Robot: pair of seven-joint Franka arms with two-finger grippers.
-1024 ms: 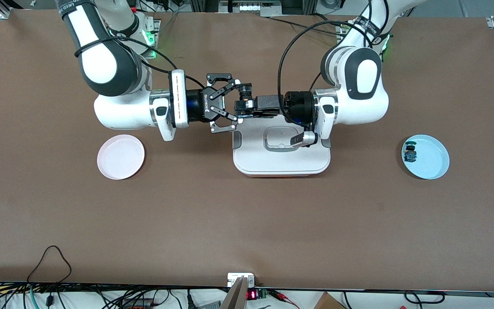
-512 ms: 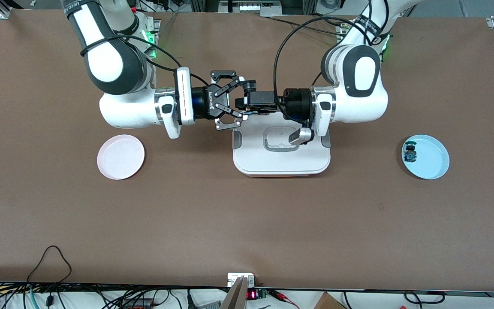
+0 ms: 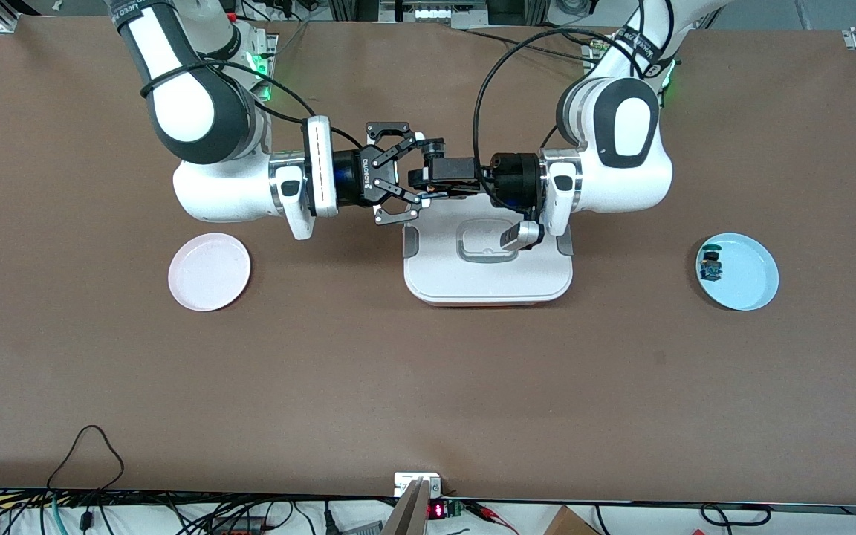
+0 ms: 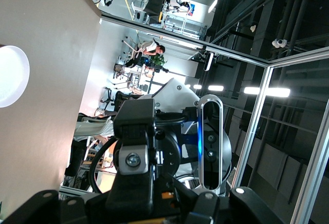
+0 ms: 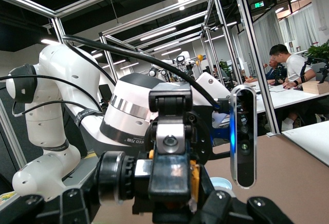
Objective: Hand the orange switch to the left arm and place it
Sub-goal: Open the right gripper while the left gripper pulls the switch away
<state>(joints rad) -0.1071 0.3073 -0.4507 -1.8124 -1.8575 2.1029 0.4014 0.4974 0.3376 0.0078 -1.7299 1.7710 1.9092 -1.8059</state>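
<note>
Both arms are level and nose to nose above the box's edge nearest the robots, mid-counter. The left tool points at the right tool, whose fingers are spread wide around the left tool's tip. The right wrist view shows an orange sliver, the orange switch, at the left tool's tip; the left tool is closing on it. The box lid sits far beneath both tools. A pink plate lies toward the right arm's end of the counter, a blue plate toward the left arm's end, carrying a small blue part. The counter strip along the front edge is bare brown.
</note>
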